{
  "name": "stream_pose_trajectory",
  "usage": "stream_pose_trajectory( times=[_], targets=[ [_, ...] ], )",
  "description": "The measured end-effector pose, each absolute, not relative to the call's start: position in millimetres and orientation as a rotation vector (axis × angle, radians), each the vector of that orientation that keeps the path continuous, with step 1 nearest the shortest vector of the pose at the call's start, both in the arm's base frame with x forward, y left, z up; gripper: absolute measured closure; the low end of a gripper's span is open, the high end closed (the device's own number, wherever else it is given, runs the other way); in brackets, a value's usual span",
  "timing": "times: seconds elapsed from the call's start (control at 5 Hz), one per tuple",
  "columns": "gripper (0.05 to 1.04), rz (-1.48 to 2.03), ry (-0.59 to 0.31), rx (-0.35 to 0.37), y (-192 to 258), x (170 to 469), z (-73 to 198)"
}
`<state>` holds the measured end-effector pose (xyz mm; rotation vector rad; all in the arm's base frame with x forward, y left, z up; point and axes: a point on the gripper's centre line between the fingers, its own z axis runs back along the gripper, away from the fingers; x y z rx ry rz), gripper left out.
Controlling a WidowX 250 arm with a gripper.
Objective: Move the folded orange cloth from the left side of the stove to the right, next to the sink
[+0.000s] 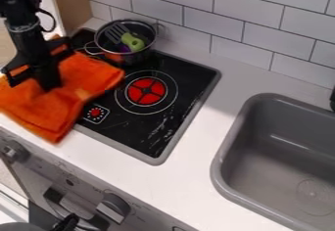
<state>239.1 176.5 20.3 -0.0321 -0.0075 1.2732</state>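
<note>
Black stovetop point(128, 127), orange cloth point(39, 108) under and around jaws, cannot tell whether clenched.

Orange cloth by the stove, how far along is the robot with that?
Not done yet: the gripper is down at the orange cloth. In hand: the cloth, bunched around the gripper and spread over part of the stove and counter; I can't tell how firmly it's held. Left, probably: finishing with the cloth and getting the gripper clear.
</note>
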Motion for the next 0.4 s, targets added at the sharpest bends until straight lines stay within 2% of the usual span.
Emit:
stream_pose_trajectory(
  times=[0.2, 0.4],
  targets=[
    [1.031, 1.270, 0.013, -0.064, 154.9, 236.4, 21.0],
    [1.030, 1.272, 0.023, -0.065, 140.3, 239.2, 21.6]
  ],
)
